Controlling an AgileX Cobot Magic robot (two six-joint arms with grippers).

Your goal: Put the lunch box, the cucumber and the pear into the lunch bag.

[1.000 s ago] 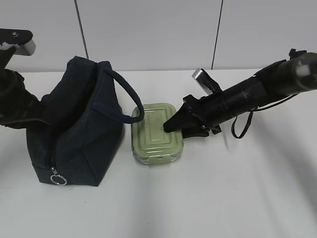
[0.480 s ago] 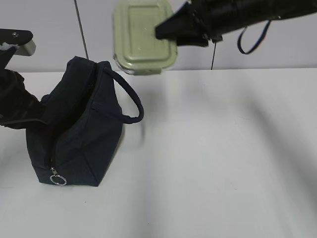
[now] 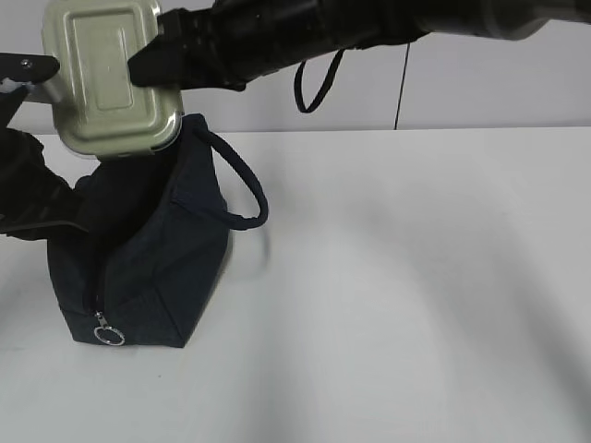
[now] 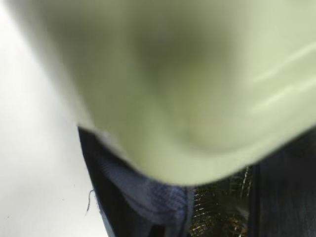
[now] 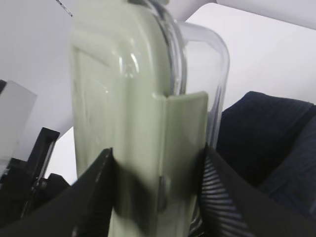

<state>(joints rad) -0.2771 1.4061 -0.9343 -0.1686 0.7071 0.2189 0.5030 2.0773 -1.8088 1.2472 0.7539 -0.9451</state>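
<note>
1. White table (image 3: 416, 277) holds your lunch bag (image 3: 148, 268), pinched open by the clenched left gripper (image 3: 37, 198).
2. Your right gripper (image 3: 148, 63) grips the lunch box (image 3: 106, 78) above it.
3. Cucumber and pear: not seen.

You've got a plain white table (image 3: 416, 305) here, and only one thing sits directly on it — the dark navy lunch bag (image 3: 152, 268), at its left side. The bag stands upright on its flat base, directly below the right arm's jaws and just beside the left arm's. Its looped handle (image 3: 242, 180) arches out to the right; the silver ring pull (image 3: 109, 333) hangs low at the near corner. The bag's soft shadow falls on the tabletop — faint, to its right.
</note>
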